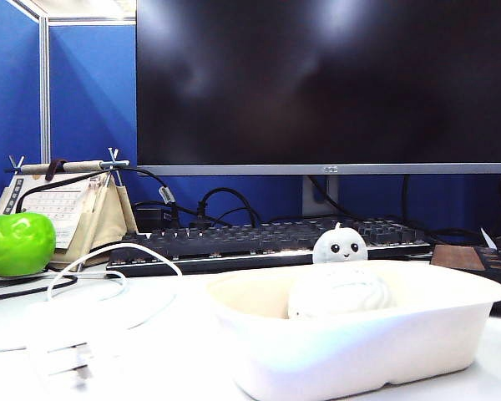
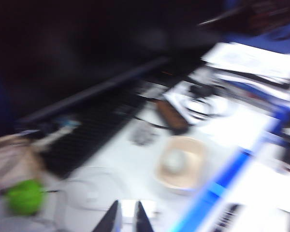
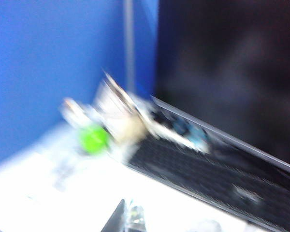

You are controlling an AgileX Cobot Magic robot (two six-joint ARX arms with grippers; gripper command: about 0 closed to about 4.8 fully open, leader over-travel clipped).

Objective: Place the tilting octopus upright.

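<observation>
Though blurred, left gripper (image 2: 128,220) jaws narrow, right gripper (image 3: 128,217) jaws closed; octopus (image 1: 340,246) upright, face toward camera.

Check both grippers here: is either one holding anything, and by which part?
Nothing is held. The left gripper and right gripper show nothing between their fingertips; the octopus stands untouched behind the tub, in front of the keyboard.

From the exterior view, the bin's (image 1: 451,288) rim hides the octopus's (image 1: 341,246) tentacles, and neither of my grippers shows. Both wrist views are smeared. My left gripper (image 2: 127,218) is cut by the frame edge, its gap unreadable. My right gripper (image 3: 126,218) shows only blurred finger stubs at the edge.
</observation>
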